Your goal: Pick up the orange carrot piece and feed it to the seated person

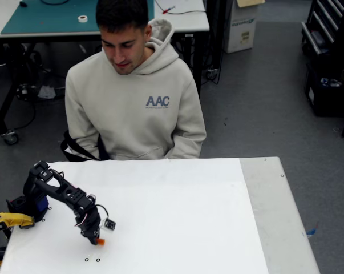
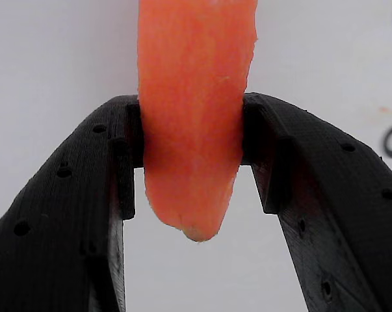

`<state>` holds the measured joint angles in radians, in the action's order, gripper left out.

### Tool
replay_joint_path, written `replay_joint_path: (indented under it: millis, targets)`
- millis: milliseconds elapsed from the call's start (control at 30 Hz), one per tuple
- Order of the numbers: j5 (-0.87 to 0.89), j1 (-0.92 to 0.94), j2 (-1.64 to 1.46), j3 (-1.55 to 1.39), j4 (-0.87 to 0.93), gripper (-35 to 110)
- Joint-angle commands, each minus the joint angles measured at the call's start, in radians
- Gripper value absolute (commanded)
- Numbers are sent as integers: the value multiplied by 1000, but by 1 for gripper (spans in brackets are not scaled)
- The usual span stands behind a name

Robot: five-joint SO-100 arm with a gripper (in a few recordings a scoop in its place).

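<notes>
Orange carrot piece (image 2: 192,130) pinched between both fingers — claw (image 1: 97,240) closed on it, low over white table (image 1: 177,222).

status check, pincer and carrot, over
Pincer shut on carrot piece, low at the white table. Seated person waiting behind the far edge. Nothing between them.

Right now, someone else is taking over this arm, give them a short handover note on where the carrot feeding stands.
Gripper: shut on the orange carrot piece, both fingertips pressed against its sides.
Position: in the fixed view the gripper is low over the white table near its front left, carrot at its tip.
The seated person sits behind the table's far edge, looking down.
Done: grasp.
Left: lift, carry across, feed the person.
</notes>
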<state>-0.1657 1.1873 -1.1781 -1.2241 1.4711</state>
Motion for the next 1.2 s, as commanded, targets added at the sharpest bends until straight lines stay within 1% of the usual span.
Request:
replay_joint_path:
  millis: [0, 133, 267, 533, 767, 967, 1167]
  targets:
    - [141, -86, -29, 146, 127, -3]
    - [287, -219, -28, 204, 219, -3]
    - [431, -388, -28, 250, 256, -3]
    - [698, -750, -28, 383, 249, -3]
    - [960, -1035, -26, 624, 247, -3]
    - [1187, -1154, -26, 897, 247, -2]
    - [1335, -1178, -28, 1155, 247, -2]
